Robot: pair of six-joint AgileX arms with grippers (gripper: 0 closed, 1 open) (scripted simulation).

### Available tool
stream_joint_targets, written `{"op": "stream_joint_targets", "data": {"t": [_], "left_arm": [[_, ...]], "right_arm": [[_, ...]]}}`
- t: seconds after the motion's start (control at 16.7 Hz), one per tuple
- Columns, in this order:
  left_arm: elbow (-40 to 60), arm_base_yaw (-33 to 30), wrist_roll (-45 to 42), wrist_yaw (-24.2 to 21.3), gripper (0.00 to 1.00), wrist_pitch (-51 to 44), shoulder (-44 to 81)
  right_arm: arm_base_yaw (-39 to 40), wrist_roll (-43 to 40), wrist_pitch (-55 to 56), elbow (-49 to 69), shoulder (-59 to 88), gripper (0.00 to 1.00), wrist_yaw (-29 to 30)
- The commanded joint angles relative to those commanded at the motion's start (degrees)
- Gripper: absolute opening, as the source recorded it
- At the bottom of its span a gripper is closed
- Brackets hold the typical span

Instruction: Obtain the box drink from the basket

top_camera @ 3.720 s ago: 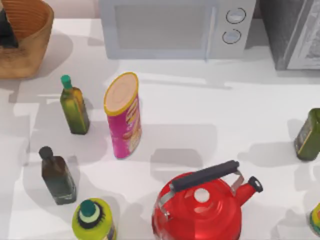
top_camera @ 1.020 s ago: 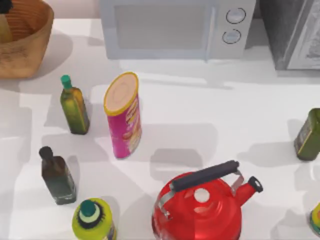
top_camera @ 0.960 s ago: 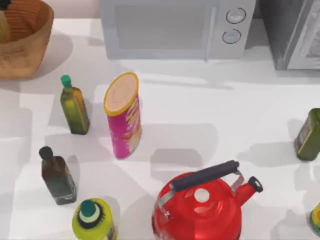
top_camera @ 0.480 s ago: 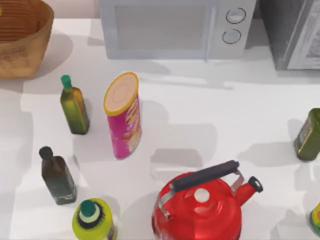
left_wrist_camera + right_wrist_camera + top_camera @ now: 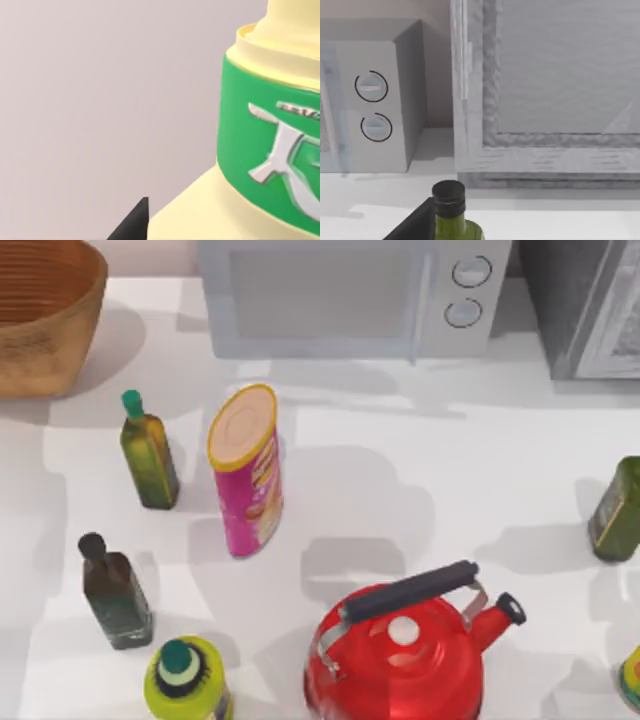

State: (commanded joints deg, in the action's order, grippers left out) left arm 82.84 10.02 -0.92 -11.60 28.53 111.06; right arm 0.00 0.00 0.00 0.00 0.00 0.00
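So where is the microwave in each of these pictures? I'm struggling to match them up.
Top view: the microwave stands along the back of the table, near the middle, with its door facing the camera.
Right wrist view: the microwave is seen from its control-panel end, next to a large grey framed panel.
Left wrist view: this one faces the box drink up close instead.
Shared landmark: the two round dials, one above the other.

The top view looks down on the worktop (image 5: 420, 470). The left wrist view sits very close to a pale carton (image 5: 280, 150). The right wrist view faces the microwave (image 5: 370, 100), shared with the top view (image 5: 350, 295).
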Motion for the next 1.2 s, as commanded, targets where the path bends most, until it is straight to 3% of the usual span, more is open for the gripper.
{"op": "stream_joint_targets", "data": {"t": [0.24,0.48,1.2], "left_arm": [[-3.36,-0.37,0.48,0.47,0.0,-1.58,-3.55],[-13.39,-1.63,1.07,1.92,0.0,-5.29,-16.68],[-60.26,-7.53,0.84,8.58,0.0,-20.92,-83.36]], "right_arm": [[0.0,0.0,0.0,0.0,0.0,1.0,0.0],[0.0,0.0,0.0,0.0,0.0,1.0,0.0],[0.0,0.0,0.0,0.0,0.0,1.0,0.0]]}}
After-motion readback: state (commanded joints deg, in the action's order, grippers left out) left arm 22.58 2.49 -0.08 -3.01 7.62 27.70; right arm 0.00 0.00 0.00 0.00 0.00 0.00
